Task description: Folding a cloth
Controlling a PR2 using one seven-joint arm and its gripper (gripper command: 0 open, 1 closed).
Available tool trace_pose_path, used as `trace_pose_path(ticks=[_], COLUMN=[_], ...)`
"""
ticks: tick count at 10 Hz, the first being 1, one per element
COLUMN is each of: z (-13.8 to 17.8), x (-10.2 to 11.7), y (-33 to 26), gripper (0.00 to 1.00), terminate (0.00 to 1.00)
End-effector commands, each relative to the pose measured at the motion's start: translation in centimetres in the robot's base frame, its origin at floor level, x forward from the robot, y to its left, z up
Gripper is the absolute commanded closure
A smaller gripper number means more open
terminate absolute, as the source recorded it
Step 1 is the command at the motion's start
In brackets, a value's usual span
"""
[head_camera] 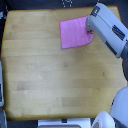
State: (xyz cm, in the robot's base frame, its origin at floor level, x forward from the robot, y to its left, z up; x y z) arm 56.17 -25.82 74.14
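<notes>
Lying flat, cloth (75,32) near-square, edges slightly skewed to table (50,75); gripper (91,31) at its edge (jaw opening indiscernible)

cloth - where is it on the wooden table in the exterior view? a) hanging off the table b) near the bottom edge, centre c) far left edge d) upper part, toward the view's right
d: the cloth lies flat on the upper part of the table, toward the exterior view's right, with the gripper at its right edge.
</notes>
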Motion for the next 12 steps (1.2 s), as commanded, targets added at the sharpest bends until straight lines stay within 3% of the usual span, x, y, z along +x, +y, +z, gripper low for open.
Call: trace_pose_path(ticks=[1, 7, 12], z=[6.4, 5.4, 2.8], x=[2.3, 1.9, -2.2], y=[7.9, 19.0, 22.8], gripper=[1.0, 1.0, 1.0], terminate=[0.0, 0.0, 0.0])
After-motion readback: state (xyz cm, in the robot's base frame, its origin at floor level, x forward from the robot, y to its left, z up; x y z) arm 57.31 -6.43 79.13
